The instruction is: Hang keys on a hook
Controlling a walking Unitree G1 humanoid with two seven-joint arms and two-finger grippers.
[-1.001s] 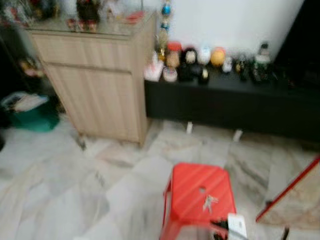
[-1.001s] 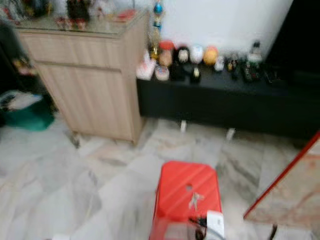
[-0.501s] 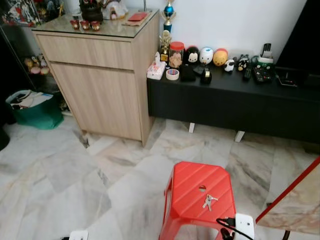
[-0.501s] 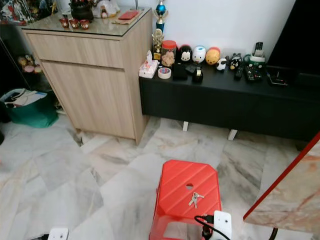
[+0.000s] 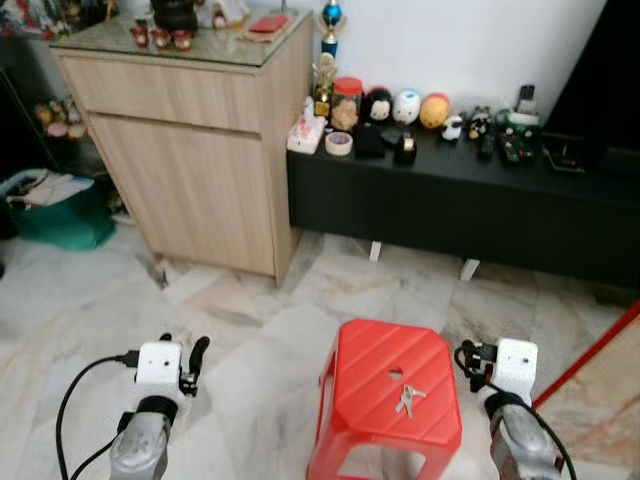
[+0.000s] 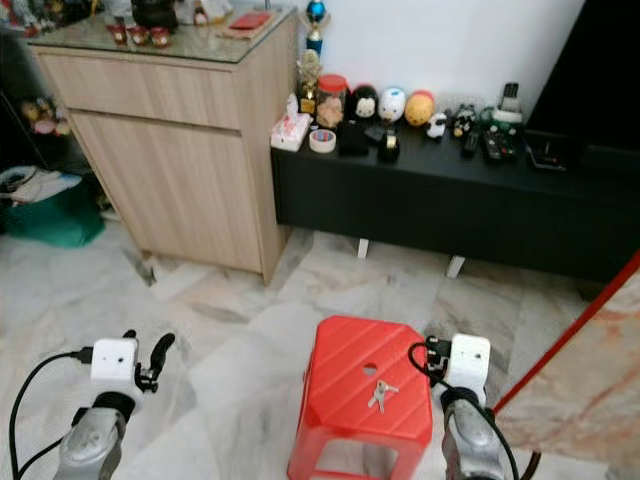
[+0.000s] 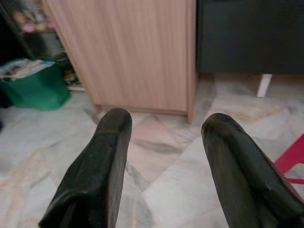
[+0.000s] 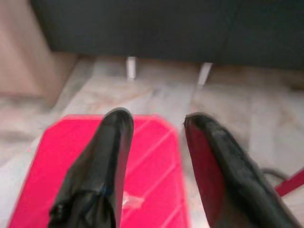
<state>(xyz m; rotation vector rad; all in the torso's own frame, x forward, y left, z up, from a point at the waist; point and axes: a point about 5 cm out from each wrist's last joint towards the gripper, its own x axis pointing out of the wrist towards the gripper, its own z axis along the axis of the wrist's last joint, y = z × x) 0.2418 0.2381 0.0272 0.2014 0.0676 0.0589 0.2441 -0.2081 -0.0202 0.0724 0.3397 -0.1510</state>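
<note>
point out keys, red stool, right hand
keys (image 5: 406, 400): left eye view, middle of the bunch.
red stool (image 5: 365, 360): left eye view, bare seat top.
right hand (image 8: 156, 156): right wrist view, midway between fingertips.

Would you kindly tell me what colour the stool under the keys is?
The stool is bright red; the keys lie on its seat, clearest in the left eye view.

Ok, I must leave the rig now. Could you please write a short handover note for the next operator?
Left gripper: open, empty, raised over the floor to the left of the stool.
Right gripper: open, empty, at the right edge of the red stool.
Keys: lying on the stool top, near its centre hole.
Done: nothing gripped yet.
Left: pick up the keys, find a hook and hang them.
</note>
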